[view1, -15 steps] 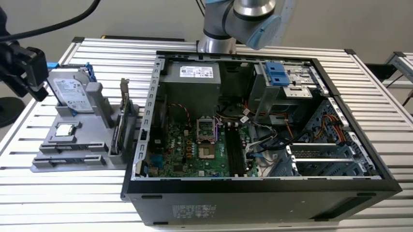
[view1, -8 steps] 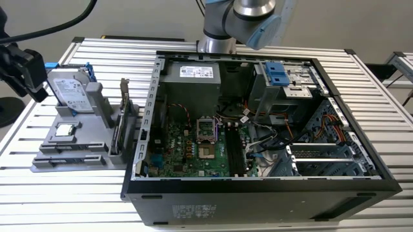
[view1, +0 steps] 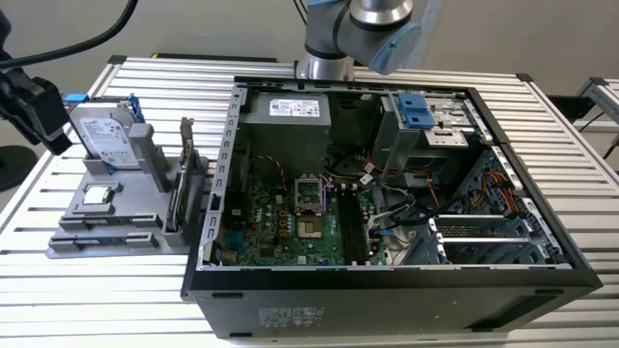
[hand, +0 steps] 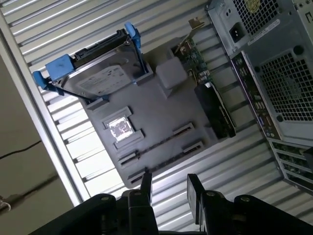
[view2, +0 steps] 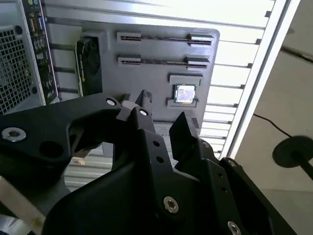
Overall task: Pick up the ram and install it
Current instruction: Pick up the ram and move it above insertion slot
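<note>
Above ribbed metal table (hand: 73, 29), black angular tool (hand: 168, 182) gapes.

Shiny metal, dull plastic
The table (view1: 97, 290) is ribbed shiny metal; the holder (hand: 161, 117) is smooth, dull grey plastic.

The tray (view1: 126, 221) is plain grey — its hard drive (view1: 101, 141) silver, blue-bracketed. The table (view1: 97, 290) is silver with ribbed stripes; computer case (view1: 387, 304) and gripper (hand: 168, 178) black, motherboard (view1: 280, 232) green.

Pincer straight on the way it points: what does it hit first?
The open pincer would probably meet the flat grey plastic parts holder first, at its near edge; depth is unclear.
</note>
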`<action>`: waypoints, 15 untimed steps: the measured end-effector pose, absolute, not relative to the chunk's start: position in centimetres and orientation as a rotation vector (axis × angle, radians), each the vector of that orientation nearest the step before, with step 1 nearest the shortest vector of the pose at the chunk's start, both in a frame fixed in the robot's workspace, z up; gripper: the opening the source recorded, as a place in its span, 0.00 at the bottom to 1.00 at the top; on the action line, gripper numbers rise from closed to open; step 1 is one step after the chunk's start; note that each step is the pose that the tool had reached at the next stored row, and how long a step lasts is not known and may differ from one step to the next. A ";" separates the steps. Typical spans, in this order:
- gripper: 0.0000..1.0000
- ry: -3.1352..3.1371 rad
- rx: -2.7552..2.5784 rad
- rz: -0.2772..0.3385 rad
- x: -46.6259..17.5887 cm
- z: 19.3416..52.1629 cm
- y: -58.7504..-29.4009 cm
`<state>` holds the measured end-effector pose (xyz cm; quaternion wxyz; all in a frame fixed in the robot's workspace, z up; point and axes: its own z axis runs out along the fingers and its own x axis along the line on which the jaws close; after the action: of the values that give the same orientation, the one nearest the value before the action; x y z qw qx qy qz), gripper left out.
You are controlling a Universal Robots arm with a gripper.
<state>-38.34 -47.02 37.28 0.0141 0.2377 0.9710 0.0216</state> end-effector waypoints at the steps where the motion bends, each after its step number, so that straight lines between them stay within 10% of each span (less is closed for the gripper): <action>1: 1.00 3.018 0.759 0.067 -38.3 37.3 -47.0; 15: 1.00 2.942 1.006 0.063 -38.3 37.2 -47.0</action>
<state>-38.34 -47.03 37.22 0.0160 0.3234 0.9459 0.0203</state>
